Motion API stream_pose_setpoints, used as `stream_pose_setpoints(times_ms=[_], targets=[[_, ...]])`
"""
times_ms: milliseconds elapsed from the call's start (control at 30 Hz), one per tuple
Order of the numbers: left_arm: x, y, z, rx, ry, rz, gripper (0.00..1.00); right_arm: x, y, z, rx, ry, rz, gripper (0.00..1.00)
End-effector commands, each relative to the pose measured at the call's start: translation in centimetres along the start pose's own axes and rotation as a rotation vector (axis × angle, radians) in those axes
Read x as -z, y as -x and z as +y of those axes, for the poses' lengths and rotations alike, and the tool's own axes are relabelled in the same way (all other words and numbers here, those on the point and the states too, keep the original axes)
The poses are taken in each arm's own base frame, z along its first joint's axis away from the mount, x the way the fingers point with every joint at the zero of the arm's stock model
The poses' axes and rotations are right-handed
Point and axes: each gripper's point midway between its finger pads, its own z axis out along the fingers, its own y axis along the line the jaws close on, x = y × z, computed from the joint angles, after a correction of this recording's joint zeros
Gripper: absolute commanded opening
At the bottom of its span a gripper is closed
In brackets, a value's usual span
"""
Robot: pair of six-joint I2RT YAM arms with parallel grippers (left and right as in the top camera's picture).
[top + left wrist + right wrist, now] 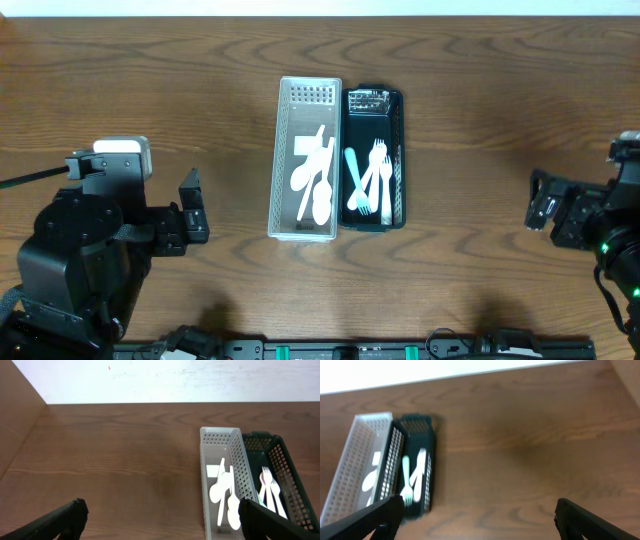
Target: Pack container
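A white perforated container [284,160] holds white spoons [313,185] at the table's middle. A dark green container [398,165] touches its right side and holds white and pale green forks [372,180]. My left gripper [195,208] is open and empty, well left of the containers. My right gripper [540,200] is open and empty, far to their right. The left wrist view shows the white container [206,475] and the green one [290,475] at right, by the right finger. The right wrist view shows both containers [350,460] at left, fingers [475,517] wide apart.
The wooden table [470,110] spreads around the containers. A white wall edge runs along the far side [175,380]. Arm bases sit at the lower left [70,270] and lower right [620,260].
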Motion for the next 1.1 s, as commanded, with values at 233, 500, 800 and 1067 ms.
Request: stream_pose_setpoints(times_ms=[233, 500, 800, 1067], targets=[[0.9, 2.7, 1.3, -0.027, 0.048, -0.146, 0.98, 0.1, -1.6, -0.2, 0.006, -0.004, 0.06, 0.99], [2.0, 3.4, 2.3, 0.072, 0.048, -0.422, 0.98, 0.1, -1.6, -0.2, 0.006, -0.004, 0.063, 0.99], [-3.9, -4.1, 2.0, 0.112, 0.041, -0.414, 0.98, 0.1, -1.6, -0.2, 0.006, -0.004, 0.063, 0.99], [-9.4, -10.4, 1.6, 0.11, 0.042, -0.41, 0.98, 0.1, -1.6, -0.2, 0.006, -0.004, 0.063, 0.99]])
